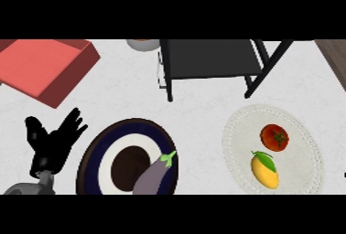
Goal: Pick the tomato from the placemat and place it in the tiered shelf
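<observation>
Two items lie on the pale round placemat (297,137) at about 4 o'clock in the head view: the red tomato (275,137) toward the mat's upper middle, and a yellow mango (265,170) with a green leaf just below it, at the tomato's 6 o'clock, close but apart. Nothing touches the tomato.

The black tiered shelf (209,58) stands at 12 o'clock, its dark top panel and slanted legs on the white counter (196,119). It is just apart from the placemat, which sits at its 5 o'clock.

Left hand (52,139) shows at 8 o'clock near the view's left edge, fingers straight and spread, pointing toward 1 o'clock, holding nothing; the grey forearm enters from the lower edge. Right hand is out of sight in this view.

A dark-rimmed plate (94,155) with a white ring and brown centre lies at 7 o'clock, just right of the left hand. A purple eggplant (154,173) rests across its lower right part. A red box (40,66) sits at 10 o'clock. A small round object (143,44) is partly visible at the top edge, left of the shelf; type not discernible.
</observation>
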Robot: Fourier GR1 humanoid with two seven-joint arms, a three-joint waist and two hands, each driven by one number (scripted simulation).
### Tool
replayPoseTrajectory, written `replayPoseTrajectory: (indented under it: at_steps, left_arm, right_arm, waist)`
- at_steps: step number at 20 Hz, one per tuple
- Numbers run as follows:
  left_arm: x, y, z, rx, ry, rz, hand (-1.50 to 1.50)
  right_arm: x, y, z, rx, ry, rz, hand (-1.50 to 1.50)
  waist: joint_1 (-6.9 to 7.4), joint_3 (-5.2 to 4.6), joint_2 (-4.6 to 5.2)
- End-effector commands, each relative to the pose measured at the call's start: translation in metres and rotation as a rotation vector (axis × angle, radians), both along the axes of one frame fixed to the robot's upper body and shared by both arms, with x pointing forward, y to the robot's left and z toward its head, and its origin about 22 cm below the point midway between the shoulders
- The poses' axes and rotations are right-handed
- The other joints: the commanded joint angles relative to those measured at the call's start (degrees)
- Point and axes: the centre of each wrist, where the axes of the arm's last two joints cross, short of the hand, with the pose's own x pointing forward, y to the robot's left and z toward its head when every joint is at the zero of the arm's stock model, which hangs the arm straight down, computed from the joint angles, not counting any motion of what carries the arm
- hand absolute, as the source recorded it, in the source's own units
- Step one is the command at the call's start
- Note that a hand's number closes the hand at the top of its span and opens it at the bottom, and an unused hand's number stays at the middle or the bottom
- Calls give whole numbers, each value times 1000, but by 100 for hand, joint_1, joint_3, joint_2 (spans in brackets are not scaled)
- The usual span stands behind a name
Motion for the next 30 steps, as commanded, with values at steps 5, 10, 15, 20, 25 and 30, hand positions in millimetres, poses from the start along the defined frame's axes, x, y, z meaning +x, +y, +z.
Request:
replayPoseTrajectory:
  at_steps: [5,10,15,20,25,30]
  left_arm:
    - [3,-8,-5,-5,33,-12,0]
    - [-5,-5,5,-16,18,-28,0]
    - [-4,-6,-6,-18,47,-22,0]
    - [10,-15,-19,-21,45,-22,0]
    - [9,5,-12,-20,46,-11,0]
    - [-2,-4,-4,-4,12,0,0]
  right_arm:
    - [9,52,1,-112,120,-59,-150]
    - [5,86,-5,-193,128,-50,-150]
    - [1,79,-28,-218,184,-113,-150]
    - [16,82,-34,-283,179,-148,-150]
    - [2,98,-55,-278,170,-133,-150]
    - [14,109,-79,-296,160,-161,-150]
  waist:
    - [64,-18,44]
    - [80,-16,37]
    - [51,-16,42]
    - [55,-17,52]
    - [38,-16,46]
    - [70,-15,46]
